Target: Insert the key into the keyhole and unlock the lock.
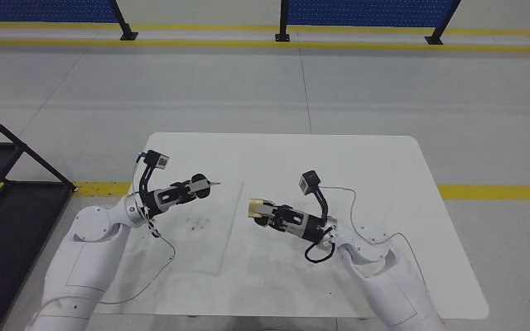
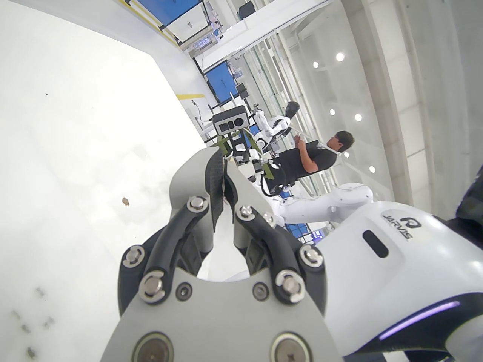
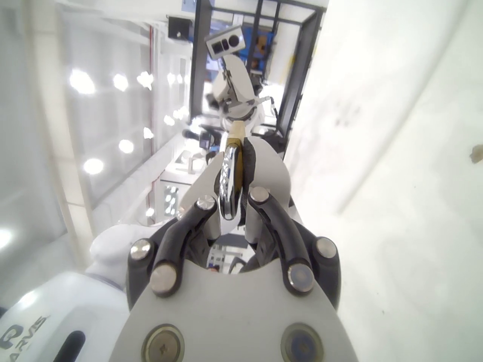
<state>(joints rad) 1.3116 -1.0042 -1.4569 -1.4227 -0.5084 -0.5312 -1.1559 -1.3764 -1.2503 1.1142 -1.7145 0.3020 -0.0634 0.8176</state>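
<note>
Left gripper (image 1: pixel 201 184) is closed tight on the key (image 1: pixel 214 183), left of the table's middle. From above the key is just a thin silver sliver poking out of the fingertips and pointing right. In the left wrist view the black ribbed pads (image 2: pixel 215 186) are pressed together, and the key between them is nearly all hidden, so its shape is hard to make out.

Over to the right gripper (image 1: pixel 267 212), near the middle of the table and a little nearer than the key. It is clamped on the lock (image 1: pixel 257 206), a small padlock with a squarish brass body (image 3: pixel 236 132) that sticks out past the fingertips, facing left. The curved shackle (image 3: pixel 229 182), shiny chrome metal, runs back between the fingers. Any print on the lock is too small to read, and I cannot make out the keyhole.

Key and lock are apart, with a stretch of bare table between them. The key's tip points roughly toward the lock.

The table (image 1: pixel 373 165) is smooth, white and round-cornered. It has a patch of dark scuff marks (image 1: pixel 197 222) on the near side of the left gripper, and a tiny brown speck (image 2: pixel 125 201) lies on the surface.
</note>
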